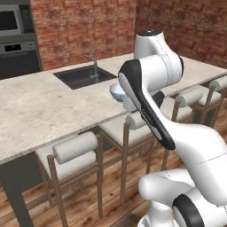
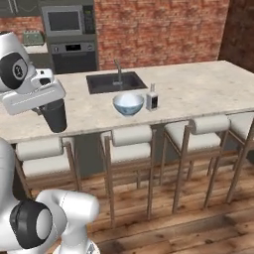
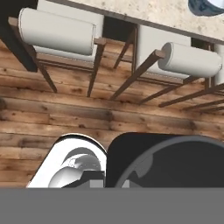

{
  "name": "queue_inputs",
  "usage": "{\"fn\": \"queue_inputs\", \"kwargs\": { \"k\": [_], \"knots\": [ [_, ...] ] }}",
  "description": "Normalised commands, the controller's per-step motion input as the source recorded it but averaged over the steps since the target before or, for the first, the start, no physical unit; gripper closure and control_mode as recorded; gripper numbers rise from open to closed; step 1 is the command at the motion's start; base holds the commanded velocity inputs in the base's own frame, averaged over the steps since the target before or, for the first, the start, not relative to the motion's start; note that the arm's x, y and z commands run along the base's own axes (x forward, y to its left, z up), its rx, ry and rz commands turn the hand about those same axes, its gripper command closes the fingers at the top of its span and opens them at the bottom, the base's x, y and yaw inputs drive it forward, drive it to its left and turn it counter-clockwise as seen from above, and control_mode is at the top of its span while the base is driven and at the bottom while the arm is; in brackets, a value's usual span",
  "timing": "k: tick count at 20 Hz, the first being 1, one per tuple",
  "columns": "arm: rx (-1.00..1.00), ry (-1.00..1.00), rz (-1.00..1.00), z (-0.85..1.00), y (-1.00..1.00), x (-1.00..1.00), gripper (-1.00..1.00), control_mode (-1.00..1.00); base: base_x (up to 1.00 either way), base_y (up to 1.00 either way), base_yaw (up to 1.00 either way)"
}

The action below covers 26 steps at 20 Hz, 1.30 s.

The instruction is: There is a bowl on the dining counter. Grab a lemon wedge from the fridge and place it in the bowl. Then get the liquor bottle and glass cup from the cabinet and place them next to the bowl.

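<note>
Gripper (image 2: 54, 116) left of bowl (image 2: 128, 104)

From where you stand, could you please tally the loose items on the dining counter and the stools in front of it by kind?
Bowl: 1
Liquor bottle: 1
Dark glass cup in the gripper: 1
Stools (nearest the bowl): 4
Total: 7
</note>
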Motion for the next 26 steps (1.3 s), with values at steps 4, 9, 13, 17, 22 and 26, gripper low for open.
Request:
{"fn": "queue_inputs", "kwargs": {
  "k": [4,9,13,17,22,26],
  "knots": [
    [0.00,0.00,0.00,0.00,0.00,0.00,1.00,1.00,0.65,-0.88,0.33],
    [0.00,0.00,0.00,0.00,0.00,0.00,1.00,1.00,0.74,-0.69,0.39],
    [0.00,0.00,0.00,0.00,0.00,0.00,1.00,1.00,0.84,-0.46,0.44],
    [0.00,0.00,0.00,0.00,0.00,0.00,1.00,1.00,0.97,-0.22,0.42],
    [0.00,0.00,0.00,0.00,0.00,0.00,1.00,1.00,0.91,-0.02,0.28],
    [0.01,0.16,0.15,-0.29,0.00,0.76,1.00,-1.00,0.00,0.00,0.00]
  ]
}}
